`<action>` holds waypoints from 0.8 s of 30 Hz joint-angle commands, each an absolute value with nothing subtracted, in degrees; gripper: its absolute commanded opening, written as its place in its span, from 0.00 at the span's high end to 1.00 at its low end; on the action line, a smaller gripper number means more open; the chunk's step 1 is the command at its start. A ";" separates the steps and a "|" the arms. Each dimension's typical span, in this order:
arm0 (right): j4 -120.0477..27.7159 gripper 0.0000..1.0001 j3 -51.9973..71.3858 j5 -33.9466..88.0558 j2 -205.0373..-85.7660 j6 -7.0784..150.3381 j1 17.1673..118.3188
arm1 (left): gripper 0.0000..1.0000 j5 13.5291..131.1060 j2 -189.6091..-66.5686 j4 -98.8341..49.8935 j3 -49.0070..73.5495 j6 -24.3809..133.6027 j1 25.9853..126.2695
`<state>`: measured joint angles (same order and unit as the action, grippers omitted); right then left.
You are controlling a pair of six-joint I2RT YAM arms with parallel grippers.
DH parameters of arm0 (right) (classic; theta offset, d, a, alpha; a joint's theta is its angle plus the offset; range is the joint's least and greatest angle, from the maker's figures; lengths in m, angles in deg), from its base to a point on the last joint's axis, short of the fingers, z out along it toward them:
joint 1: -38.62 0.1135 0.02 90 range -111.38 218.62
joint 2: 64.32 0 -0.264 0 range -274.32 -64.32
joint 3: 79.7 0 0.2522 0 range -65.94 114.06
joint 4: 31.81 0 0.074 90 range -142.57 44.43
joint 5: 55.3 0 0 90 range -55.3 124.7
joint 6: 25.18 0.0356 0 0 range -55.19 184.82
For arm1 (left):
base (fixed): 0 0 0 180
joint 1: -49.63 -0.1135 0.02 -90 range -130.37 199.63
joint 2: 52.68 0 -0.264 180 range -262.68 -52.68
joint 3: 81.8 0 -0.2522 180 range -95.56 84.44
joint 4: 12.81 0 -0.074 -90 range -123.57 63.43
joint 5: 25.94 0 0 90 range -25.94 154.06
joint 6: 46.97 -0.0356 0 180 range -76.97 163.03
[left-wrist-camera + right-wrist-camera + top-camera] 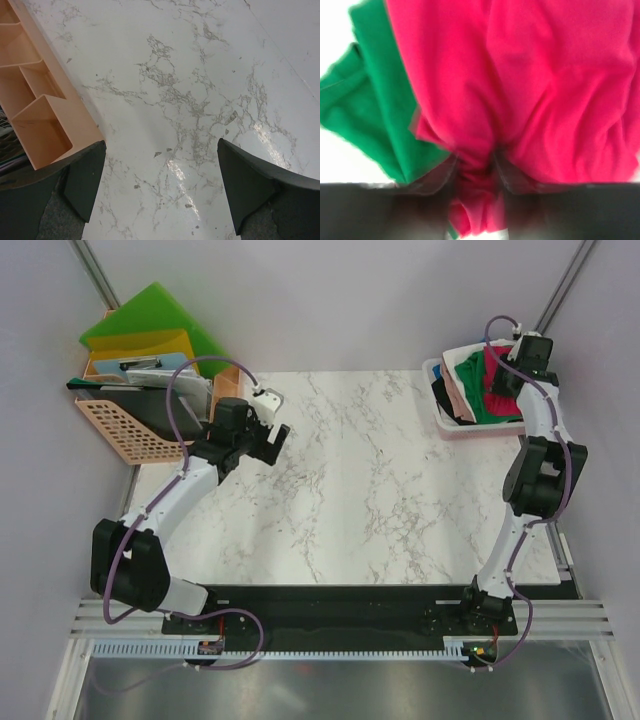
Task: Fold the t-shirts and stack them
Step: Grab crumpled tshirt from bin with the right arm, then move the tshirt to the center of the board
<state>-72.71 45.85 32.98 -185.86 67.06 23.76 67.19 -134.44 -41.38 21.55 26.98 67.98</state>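
Right wrist showed the right gripper [475,167] clamped on the crimson-pink t-shirt [535,85], far right; the left gripper [160,182] hung spread apart over the table [200,75].

Marble tabletop [360,490]: broad bare stretch across middle, open between both arms.

Left side: peach organiser [120,430] at table edge, green and yellow folders [150,330] rising at its far end. Left gripper [161,145] hangs just beside organiser corner, jaws spread wide, bare marble showing between them.

Far right corner: pink bin [480,431] heaped with t-shirts [480,400]. Right gripper [475,172] down inside bin, pinched on crimson t-shirt [545,90]; green t-shirt [370,115] crowds its left.

Grey walls [40,390] close both sides.
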 commanded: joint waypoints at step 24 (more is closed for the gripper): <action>-68.86 1.00 15.36 2.81 -133.43 61.65 26.05 | 0.00 70.03 -134.07 -38.88 25.20 25.54 68.08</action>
<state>-69.03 16.23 10.60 -138.40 62.86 26.23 69.14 -134.96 -41.10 24.65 26.93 67.98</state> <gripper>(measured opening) 0.038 0.996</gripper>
